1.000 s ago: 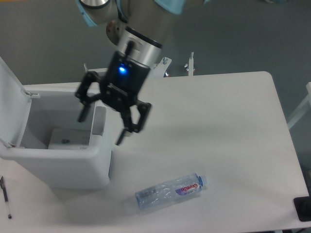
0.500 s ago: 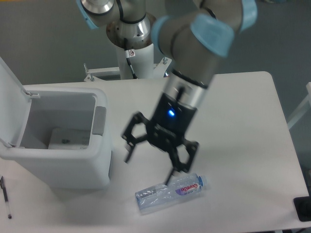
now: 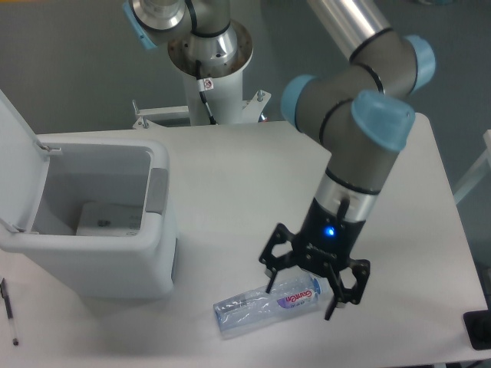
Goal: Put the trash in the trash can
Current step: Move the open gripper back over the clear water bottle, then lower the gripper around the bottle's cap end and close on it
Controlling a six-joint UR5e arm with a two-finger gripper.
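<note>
The claw (image 3: 314,280) has swung away from the bin (image 3: 92,264) in the last second, crossing the desk (image 3: 253,184) from over the bin's rim at about 10 o'clock down toward the bottle (image 3: 268,301) near the front edge at about 6 o'clock. Its jaws are spread wide and hold nothing; they now appear over the bottle's cap end, and whether either finger touches the plastic cannot be told. The bottle lies on its side, crushed, its cap pointing toward 2 o'clock. A pale flat thing, probably the wrapper (image 3: 111,218), already sits on the bin's floor, and the lid (image 3: 15,161) stands open at the bin's 9 o'clock side. That suggests the first piece of trash is done and the arm has come for the second; the next step is likely to lower, close on the bottle and carry it back. The bottle's purple-pink label carries white lettering that is too small to read with certainty. A thin pen (image 3: 8,310) lies on the desk at the far left, at 8 o'clock.
</note>
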